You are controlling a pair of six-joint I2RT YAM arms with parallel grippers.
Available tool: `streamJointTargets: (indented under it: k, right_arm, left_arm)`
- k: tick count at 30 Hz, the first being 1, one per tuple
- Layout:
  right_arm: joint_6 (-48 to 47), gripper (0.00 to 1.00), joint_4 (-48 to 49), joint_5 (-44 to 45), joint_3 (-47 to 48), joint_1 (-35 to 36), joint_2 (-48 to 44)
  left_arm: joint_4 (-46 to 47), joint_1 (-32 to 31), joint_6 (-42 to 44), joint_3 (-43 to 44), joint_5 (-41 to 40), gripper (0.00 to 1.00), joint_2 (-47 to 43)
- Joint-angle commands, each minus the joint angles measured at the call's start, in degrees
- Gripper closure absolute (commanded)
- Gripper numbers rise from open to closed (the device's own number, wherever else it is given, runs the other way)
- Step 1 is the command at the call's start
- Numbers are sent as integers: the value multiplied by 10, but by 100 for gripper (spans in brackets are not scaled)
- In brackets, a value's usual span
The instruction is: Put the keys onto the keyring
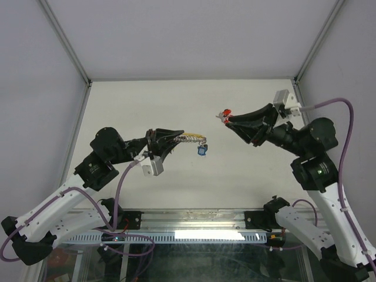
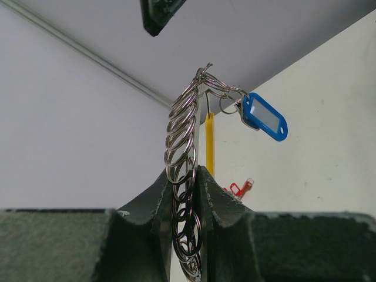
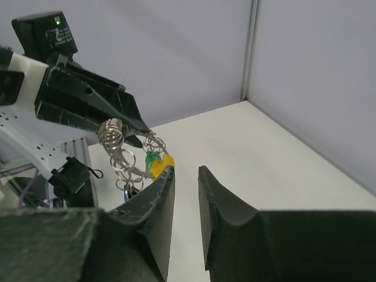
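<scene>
My left gripper [image 1: 179,138] is shut on the keyring [image 2: 182,129], pinching its silvery chain of rings and holding it above the table. The ring's yellow arc [image 2: 210,141] stands just behind the chain. A key with a blue tag [image 2: 264,116] hangs from the top of the keyring, and one with a green tag [image 3: 151,158] hangs beside the yellow part. A key with a red tag [image 1: 225,113] shows right at the tips of my right gripper [image 1: 231,120]. In the right wrist view that gripper's jaws stand apart with nothing between them, and the red-tagged key is hidden.
The white table [image 1: 176,100] is boxed in by grey walls and aluminium corner posts [image 1: 64,41]. Both arms meet over the middle of the table, with the right one's cable [image 1: 343,135] looping at the right.
</scene>
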Motion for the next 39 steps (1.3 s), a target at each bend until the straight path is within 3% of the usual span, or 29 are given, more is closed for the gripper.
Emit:
streamJointTargets:
  k: [1, 11, 21, 31, 39]
  right_arm:
    - [56, 75, -100, -20, 92, -1, 63]
    - [96, 78, -72, -93, 96, 5, 106]
    - [56, 78, -89, -29, 87, 103, 122]
    - [11, 79, -115, 12, 75, 119, 131]
    - [-16, 77, -131, -25, 60, 126, 125]
  left_arm:
    - [24, 2, 87, -3, 34, 100, -15]
    - [-10, 2, 188, 11, 73, 100, 0]
    - [-12, 1, 192, 18, 78, 100, 3]
    - [-13, 1, 186, 21, 77, 100, 1]
    - [-12, 1, 175, 26, 72, 100, 3]
